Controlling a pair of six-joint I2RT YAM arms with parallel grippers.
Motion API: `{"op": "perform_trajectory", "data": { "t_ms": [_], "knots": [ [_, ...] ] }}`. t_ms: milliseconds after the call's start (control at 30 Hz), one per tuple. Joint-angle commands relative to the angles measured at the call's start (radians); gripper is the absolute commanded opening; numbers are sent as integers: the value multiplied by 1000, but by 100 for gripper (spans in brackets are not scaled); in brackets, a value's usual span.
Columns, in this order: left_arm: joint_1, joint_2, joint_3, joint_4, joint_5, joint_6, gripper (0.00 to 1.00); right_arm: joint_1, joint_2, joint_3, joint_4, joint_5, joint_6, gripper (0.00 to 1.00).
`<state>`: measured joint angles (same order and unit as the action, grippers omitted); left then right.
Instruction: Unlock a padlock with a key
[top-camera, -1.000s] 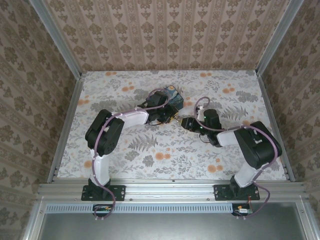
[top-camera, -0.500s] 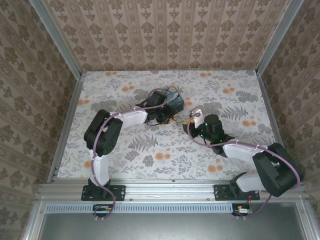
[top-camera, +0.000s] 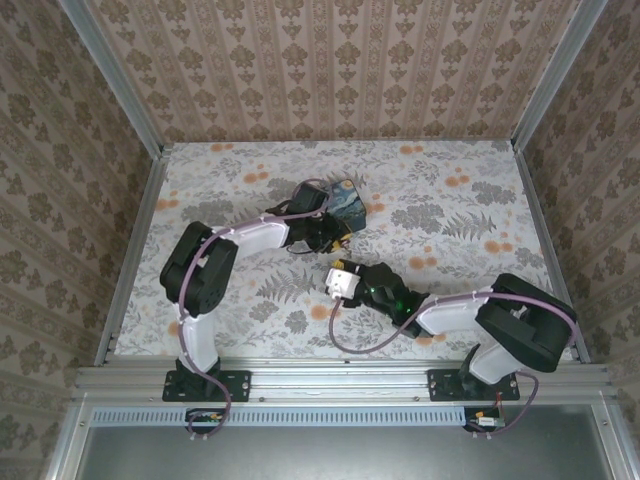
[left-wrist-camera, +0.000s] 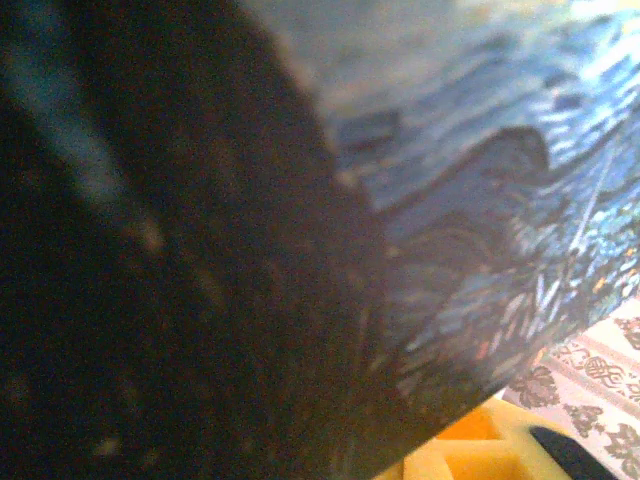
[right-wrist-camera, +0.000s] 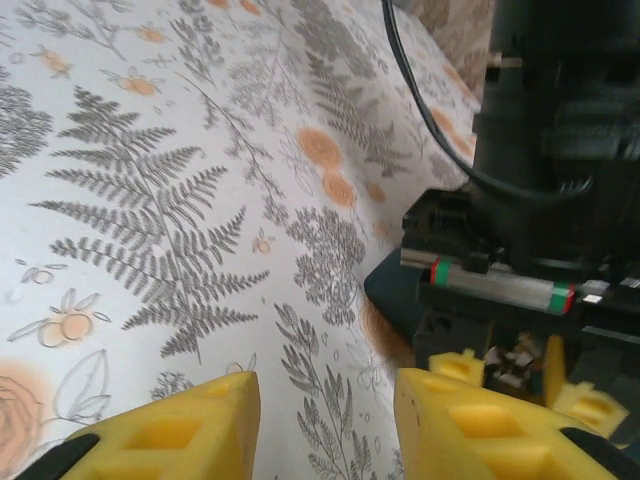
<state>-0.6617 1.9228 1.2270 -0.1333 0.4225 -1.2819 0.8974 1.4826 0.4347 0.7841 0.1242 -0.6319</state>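
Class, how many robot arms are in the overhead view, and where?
2. The left arm reaches the dark blue box far of centre; the right arm folds low across the near-centre table.

We look down on the table (top-camera: 450, 200) from above and behind. Left wrist hugs the box (left-wrist-camera: 480, 200); right wrist sits low over the table, facing the left gripper (right-wrist-camera: 512, 372).

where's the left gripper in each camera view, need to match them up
Top external: the left gripper sits mid-table, just on the near side of the blue box.
Left wrist: one of its yellow fingers shows at the bottom edge, right of centre, under the blue box.
Right wrist: it is at the right edge, with a black body and yellow fingers pointing down.
Shared landmark: the floral tablecloth.
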Motion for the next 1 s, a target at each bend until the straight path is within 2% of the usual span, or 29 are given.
{"op": "perform_trajectory", "data": {
  "t_ms": [0, 100, 267, 467, 967],
  "knots": [
    [20, -1, -88, -194, 91, -42, 0, 24, -83, 9, -64, 172, -142, 43],
    [20, -27, -109, -192, 100, -32, 0, 9, -144, -1, -123, 225, -207, 43],
    [21, -69, -112, -215, 103, -19, 0, -63, -177, 1, -208, 160, -215, 41],
    [22, -79, -120, -201, 114, -30, 0, -74, -104, 31, -214, 140, -206, 36],
    [20, -68, -106, -189, 110, -49, 0, -71, 51, 97, -131, 85, -108, 33]
  ]
}}
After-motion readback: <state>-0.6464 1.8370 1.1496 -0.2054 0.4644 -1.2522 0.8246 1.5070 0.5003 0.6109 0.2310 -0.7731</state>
